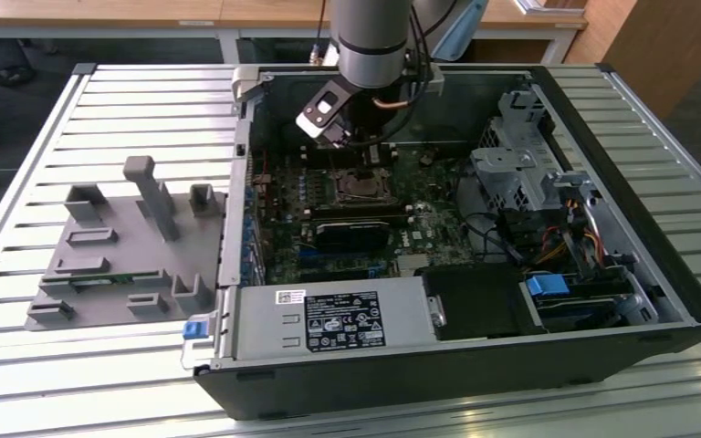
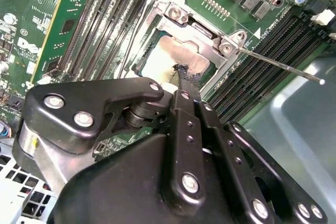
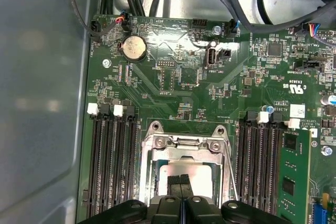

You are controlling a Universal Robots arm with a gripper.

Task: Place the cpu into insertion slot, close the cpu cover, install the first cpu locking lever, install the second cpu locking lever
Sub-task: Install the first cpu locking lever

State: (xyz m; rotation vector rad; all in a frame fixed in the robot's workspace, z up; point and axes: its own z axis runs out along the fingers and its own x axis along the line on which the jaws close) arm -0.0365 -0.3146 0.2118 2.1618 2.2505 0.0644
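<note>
Gripper (image 2: 185, 74): nearest you in the second wrist view are its black links and bolts. Its two fingers are pressed together, with nothing visible between them.
Fingertips (image 3: 176, 181): in the first wrist view you see them side by side, their ends down on the pale top of the cpu (image 3: 198, 174).
Cpu: it lies flat inside the insertion slot (image 3: 155, 176), and its silvery-beige face shows through the cut-out.
Cpu cover (image 3: 181, 153): the silvery frame borders the cpu on the sides you can see, with its two-screw hinge bar on the side away from the fingers. You cannot tell whether it is latched.
Locking lever (image 2: 278, 65): a thin metal rod runs out from a corner of the cover's hinge bar across the memory slots (image 2: 262, 85). Its tip is free.
Motherboard (image 3: 173, 77): green board, with black memory slots on both sides of the socket and a coin cell (image 3: 134, 47) further up the board.
Arm (image 1: 372, 36): in the exterior view it reaches straight down into the open computer case (image 1: 643, 301), with the gripper over the socket.
Power supply (image 1: 332, 319): it sits at the case's near edge, with a label on top.
Grey fixture (image 1: 120, 255): it lies on the slatted table (image 1: 34, 383), on the exterior view's left, beside the case.
</note>
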